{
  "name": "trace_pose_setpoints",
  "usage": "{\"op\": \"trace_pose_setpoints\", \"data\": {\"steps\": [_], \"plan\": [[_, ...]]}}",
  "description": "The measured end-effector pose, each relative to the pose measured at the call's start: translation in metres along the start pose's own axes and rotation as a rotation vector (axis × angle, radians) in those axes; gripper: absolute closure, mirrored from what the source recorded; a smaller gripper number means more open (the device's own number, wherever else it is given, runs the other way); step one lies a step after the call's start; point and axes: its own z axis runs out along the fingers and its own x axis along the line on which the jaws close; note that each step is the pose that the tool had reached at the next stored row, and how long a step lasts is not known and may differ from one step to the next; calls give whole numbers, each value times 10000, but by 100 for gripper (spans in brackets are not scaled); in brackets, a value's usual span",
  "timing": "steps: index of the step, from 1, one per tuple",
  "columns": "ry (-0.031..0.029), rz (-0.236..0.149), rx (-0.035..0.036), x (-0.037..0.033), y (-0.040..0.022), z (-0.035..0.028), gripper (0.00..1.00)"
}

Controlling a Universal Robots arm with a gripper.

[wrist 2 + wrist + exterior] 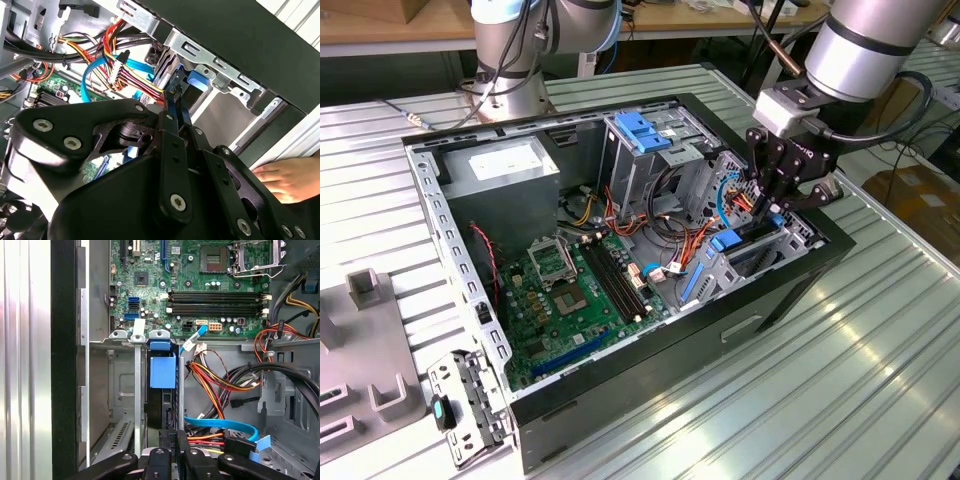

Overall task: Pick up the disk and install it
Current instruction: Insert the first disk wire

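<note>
Disk, seen edge-on with its blue plastic rail, is stood upright in the narrow drive bay at the corner of the open computer case, which lies on its side on the ribbed metal table. The black hand is poised directly over that bay, its fingers drawn narrow around the disk's upper edge, judged so that the drive can be guided straight down the slot. A person's hand is rested by the case wall. No writing on the disk can be read.
</note>
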Motion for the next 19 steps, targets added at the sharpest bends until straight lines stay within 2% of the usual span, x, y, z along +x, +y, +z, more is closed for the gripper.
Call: {"op": "trace_pose_setpoints", "data": {"steps": [10, 19], "plan": [[0, 75, -2, 0, 0, 27, 84], [0, 88, -2, 0, -21, -8, 84]]}}
